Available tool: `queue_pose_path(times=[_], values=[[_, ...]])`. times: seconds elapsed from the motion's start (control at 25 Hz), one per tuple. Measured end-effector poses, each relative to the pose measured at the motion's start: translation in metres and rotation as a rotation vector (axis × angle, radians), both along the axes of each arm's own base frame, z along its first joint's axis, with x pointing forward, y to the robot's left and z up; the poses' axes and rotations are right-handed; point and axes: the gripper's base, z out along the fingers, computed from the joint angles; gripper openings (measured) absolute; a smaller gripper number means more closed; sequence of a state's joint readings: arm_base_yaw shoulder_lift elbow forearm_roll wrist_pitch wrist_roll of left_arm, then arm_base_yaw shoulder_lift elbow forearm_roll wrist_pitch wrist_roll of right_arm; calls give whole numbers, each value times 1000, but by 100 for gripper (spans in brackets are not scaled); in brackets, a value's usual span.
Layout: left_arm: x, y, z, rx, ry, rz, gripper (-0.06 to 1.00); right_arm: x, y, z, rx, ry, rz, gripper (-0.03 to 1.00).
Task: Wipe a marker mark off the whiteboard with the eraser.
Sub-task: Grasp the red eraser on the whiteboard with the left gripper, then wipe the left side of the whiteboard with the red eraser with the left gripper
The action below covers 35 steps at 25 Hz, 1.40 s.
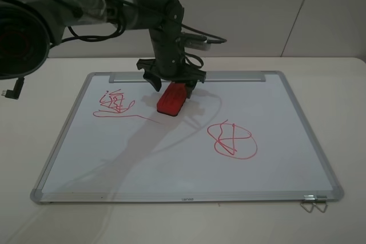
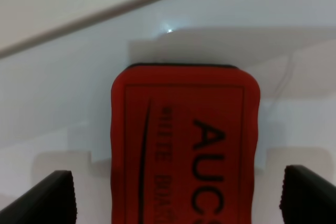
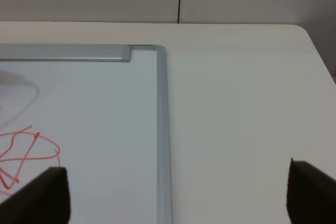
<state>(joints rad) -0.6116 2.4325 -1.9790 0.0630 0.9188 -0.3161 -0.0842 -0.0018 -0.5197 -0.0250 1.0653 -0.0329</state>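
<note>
The red eraser (image 1: pixel 171 99) lies on the whiteboard (image 1: pixel 171 158) near its far edge, lettering up. Directly above it hangs my left gripper (image 1: pixel 171 87), open, one finger on each side. In the left wrist view the eraser (image 2: pixel 184 145) fills the middle, and the dark fingertips (image 2: pixel 50 198) stand wide of it with a gap on both sides. The marker mark (image 1: pixel 117 106), a red zigzag scribble with a thin underline, sits left of the eraser. My right gripper (image 3: pixel 176 200) is open, held back and high, facing the whiteboard's far right corner (image 3: pixel 160 51); the exterior view does not show it.
A round red loop crossed by lines (image 1: pixel 231 140) (image 3: pixel 26 153) is drawn right of centre. The silver tray bar (image 1: pixel 189 76) runs along the far edge. A metal binder clip (image 1: pixel 313 203) sticks out at the near right corner. Pale tabletop (image 3: pixel 236 129) surrounds the board.
</note>
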Motion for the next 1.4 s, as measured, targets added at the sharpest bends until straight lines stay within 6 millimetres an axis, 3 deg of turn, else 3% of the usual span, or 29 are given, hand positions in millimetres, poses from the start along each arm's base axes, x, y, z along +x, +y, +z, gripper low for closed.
queue_pose_path(times=[0.56, 0.64, 0.76, 1.4], values=[[-1, 0, -18, 21, 33, -4, 77, 0, 0, 0, 0, 0, 0, 71], [-1, 0, -18, 22, 33, -6, 72, 0, 0, 0, 0, 0, 0, 71], [-1, 0, -18, 25, 39, -6, 56, 0, 0, 0, 0, 0, 0, 71], [-8, 5, -9, 81, 94, -81, 57, 0, 0, 0, 0, 0, 0, 71]])
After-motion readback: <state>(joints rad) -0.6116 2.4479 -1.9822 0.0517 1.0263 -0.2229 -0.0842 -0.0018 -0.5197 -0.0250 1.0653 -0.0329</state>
